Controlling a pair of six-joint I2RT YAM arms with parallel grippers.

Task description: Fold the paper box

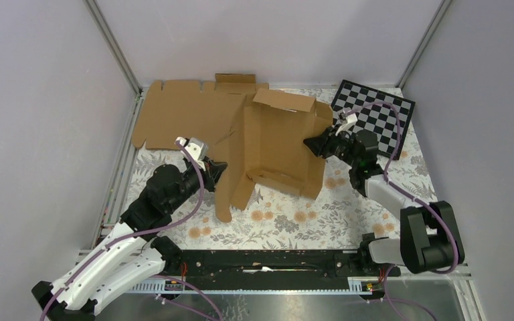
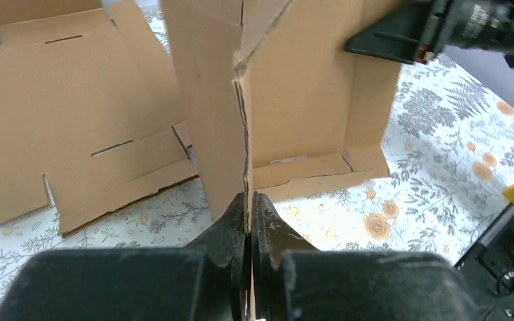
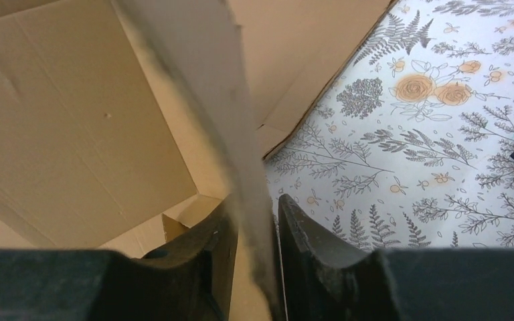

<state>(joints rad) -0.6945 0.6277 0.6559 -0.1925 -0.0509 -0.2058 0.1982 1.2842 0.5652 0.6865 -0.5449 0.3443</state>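
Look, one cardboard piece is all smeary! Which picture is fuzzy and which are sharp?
Right wrist view: the paper box flap inside the right tool is smeared, probably too close to the lens, while the flowered cloth is sharp. Left wrist view: crisp cardboard edge, the left tool slightly soft. Top view: even light, everything sharp.

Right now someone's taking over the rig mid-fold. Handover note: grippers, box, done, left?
Left gripper: shut on the edge of the long left panel of the plain brown corrugated cardboard paper box, holding it upright.
Right gripper: jaws parted, straddling the box's raised right wall.
Box: mid-table on the floral cloth, overlapping the flat brown cardboard sheet. The black-and-white checkerboard is at the far right.
Done: side walls partly raised.
Left: no tabs look tucked, so fold the walls in and lock them.
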